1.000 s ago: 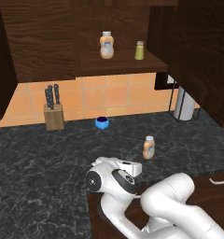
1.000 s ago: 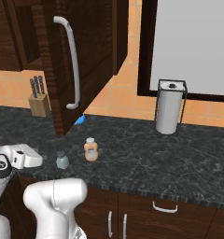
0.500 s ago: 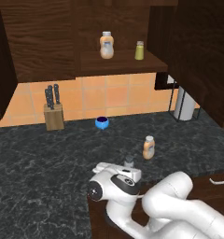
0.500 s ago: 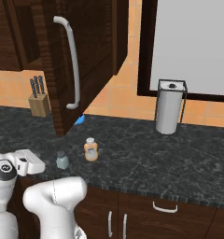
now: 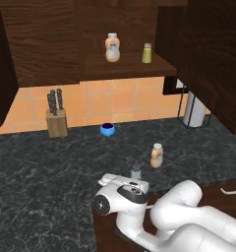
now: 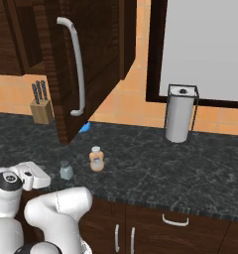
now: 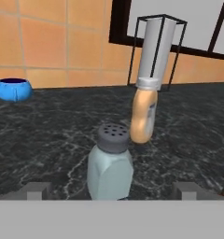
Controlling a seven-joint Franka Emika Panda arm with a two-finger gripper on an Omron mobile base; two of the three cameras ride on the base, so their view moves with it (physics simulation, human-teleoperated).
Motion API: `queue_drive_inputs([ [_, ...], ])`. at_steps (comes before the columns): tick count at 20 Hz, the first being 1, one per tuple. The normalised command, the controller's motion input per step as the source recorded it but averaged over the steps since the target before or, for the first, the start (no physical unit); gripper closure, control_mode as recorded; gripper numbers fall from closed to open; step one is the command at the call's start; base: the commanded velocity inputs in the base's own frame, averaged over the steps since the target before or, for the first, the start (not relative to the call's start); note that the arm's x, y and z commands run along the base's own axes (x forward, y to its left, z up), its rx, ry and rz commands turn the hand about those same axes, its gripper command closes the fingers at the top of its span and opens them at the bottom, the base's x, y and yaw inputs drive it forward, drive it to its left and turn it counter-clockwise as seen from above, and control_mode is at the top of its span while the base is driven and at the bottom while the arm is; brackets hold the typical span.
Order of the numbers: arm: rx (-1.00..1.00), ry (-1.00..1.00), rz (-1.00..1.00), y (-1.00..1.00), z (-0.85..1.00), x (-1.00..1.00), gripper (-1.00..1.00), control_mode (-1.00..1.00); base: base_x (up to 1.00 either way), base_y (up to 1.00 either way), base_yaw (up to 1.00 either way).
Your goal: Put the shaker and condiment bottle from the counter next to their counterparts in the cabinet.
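Lowering and edging forward since the earlier frames, the arm is bringing its pincer (image 7: 111,189) toward the shaker (image 7: 110,164). At the lower centre of the hand view the two fingertips (image 7: 35,190) are standing wide apart, open and empty, with the shaker rising between them on the tabletop (image 7: 48,135). Just right of it, the condiment bottle (image 7: 143,111) is standing close behind. Pushing further without centring risks tipping the squat shaker or knocking the bottle. Both counterparts (image 5: 112,47) are waiting on the cabinet (image 5: 127,64) shelf, upper centre.
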Motion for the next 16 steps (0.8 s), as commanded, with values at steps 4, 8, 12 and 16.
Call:
queue_drive_inputs([
  [4, 0.05, 0.00, 0.00, -0.14, -0.10, 0.18, -1.00, -1.00, 0.00, 0.00, 0.00],
  [8, 0.06, 0.00, -0.01, -0.18, -0.14, 0.18, -1.00, -1.00, 0.00, 0.00, 0.00],
  [12, 0.07, 0.00, -0.03, -0.27, -0.15, 0.06, -1.00, -1.00, 0.00, 0.00, 0.00],
  [16, 0.07, 0.00, -0.03, -0.29, -0.13, 0.15, -1.00, -1.00, 0.00, 0.00, 0.00],
])
